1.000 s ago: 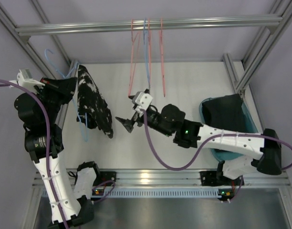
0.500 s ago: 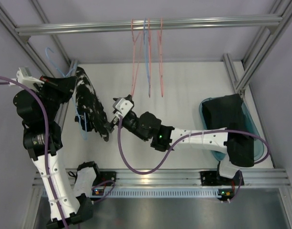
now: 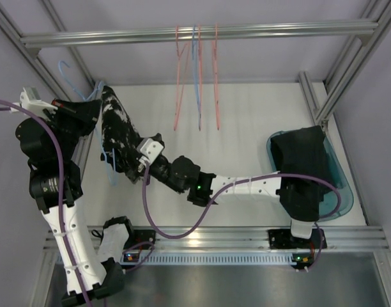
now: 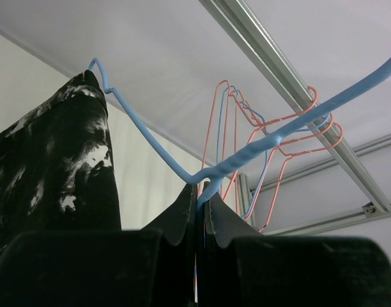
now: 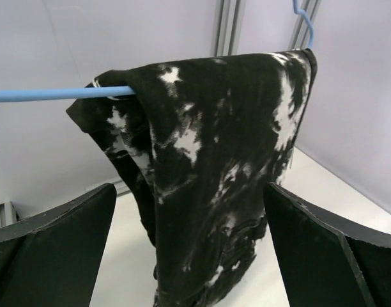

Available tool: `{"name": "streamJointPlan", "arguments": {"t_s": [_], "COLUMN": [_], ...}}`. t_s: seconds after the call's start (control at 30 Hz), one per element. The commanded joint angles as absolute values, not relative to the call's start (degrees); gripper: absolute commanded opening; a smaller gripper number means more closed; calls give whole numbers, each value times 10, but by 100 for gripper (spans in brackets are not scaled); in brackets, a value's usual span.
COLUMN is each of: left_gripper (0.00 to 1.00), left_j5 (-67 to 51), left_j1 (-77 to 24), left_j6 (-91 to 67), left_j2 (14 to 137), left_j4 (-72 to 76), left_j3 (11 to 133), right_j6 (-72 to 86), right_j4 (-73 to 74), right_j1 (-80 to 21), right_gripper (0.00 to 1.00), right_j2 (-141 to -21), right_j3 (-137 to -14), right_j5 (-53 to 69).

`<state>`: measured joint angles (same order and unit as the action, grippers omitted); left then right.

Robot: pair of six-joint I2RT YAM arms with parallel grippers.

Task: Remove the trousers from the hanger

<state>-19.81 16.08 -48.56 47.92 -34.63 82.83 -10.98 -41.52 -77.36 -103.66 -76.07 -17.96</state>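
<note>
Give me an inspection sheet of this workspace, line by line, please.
Surface: white table.
Job's things: printed trousers draped over blue hanger; plain black trousers in teal basin.
Clutter: spare wire hangers on overhead rail.
Grippers: left gripper shut on blue hanger; right gripper open, facing printed trousers.
Cables: purple cables loop along both arms.
Surroundings: aluminium frame.
</note>
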Motion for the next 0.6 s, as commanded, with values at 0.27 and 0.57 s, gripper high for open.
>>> {"name": "streamJointPlan", "arguments": {"t_s": [0.27, 0.57], "left_gripper": [0, 0], "left_j5": [-211, -221], "left_j1": [163, 168], "left_j6": [-504, -514], "left_j2": [469, 470], "left_j4": [-241, -241], "left_j3": [885, 889], "right_j6": [-117, -135], "right_j4": [-468, -452], "right_j1": [-758, -730], "right_gripper": [98, 93], "right_j2": [-1100, -1165], "right_j3": [-844, -936], "right_j5": [-250, -259]}}
